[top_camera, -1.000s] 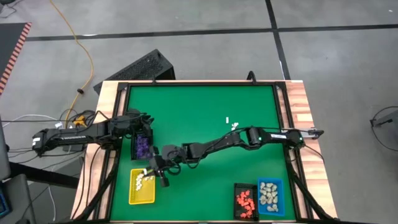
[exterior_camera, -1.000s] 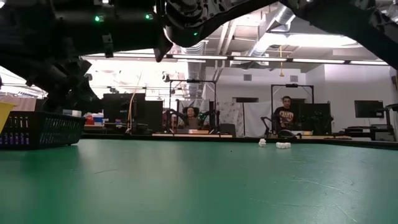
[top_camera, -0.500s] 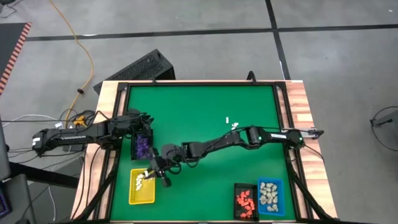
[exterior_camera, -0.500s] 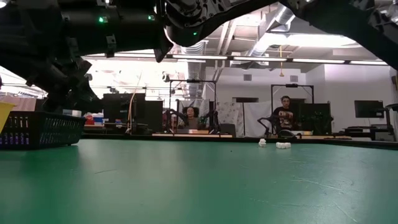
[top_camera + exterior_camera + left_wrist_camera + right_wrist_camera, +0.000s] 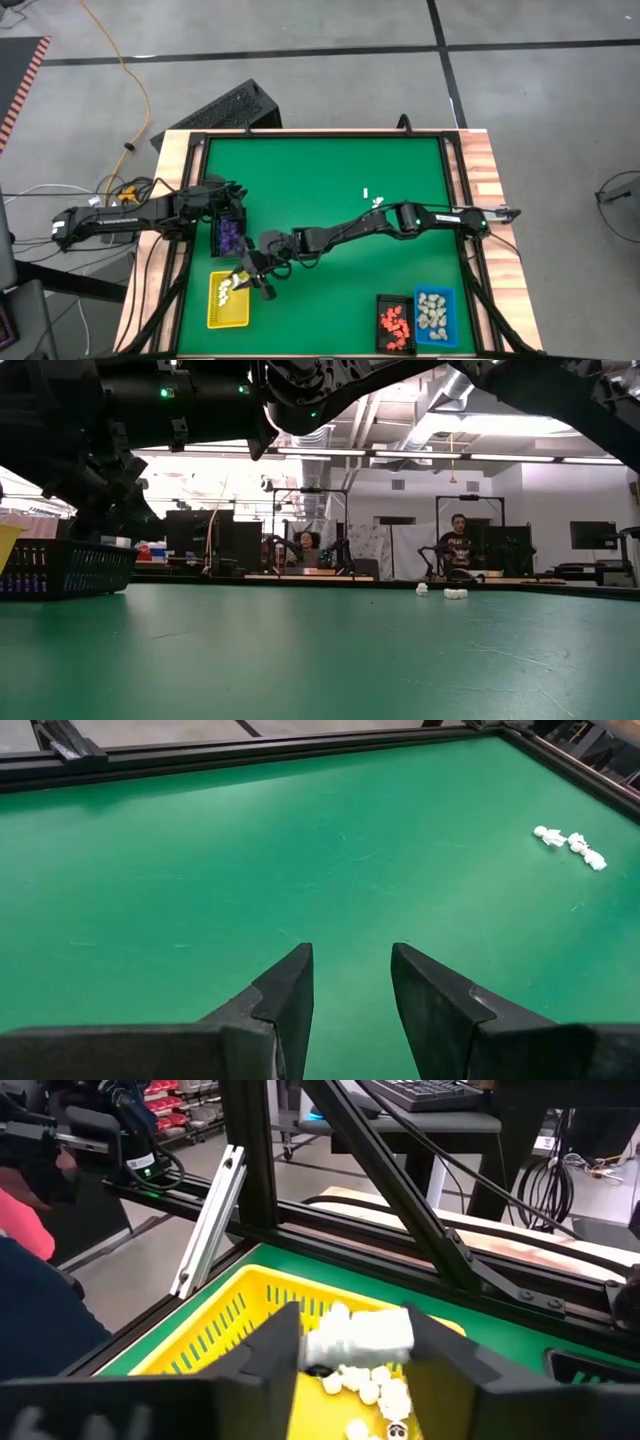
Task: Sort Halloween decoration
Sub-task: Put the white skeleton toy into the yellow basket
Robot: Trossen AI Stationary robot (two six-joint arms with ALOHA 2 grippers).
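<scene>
Over the yellow tray (image 5: 225,1335), right gripper (image 5: 352,1342) jaws parted around a white figurine (image 5: 358,1338).

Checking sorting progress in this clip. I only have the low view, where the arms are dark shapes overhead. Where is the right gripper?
Observer: The right gripper is over the yellow tray.
Operator: Carrying anything?
Observer: A white figurine sits between its fingers, above other white figurines in that tray.
Operator: And the left gripper?
Observer: The left gripper is open and empty, by the black tray of purple figurines.
</scene>
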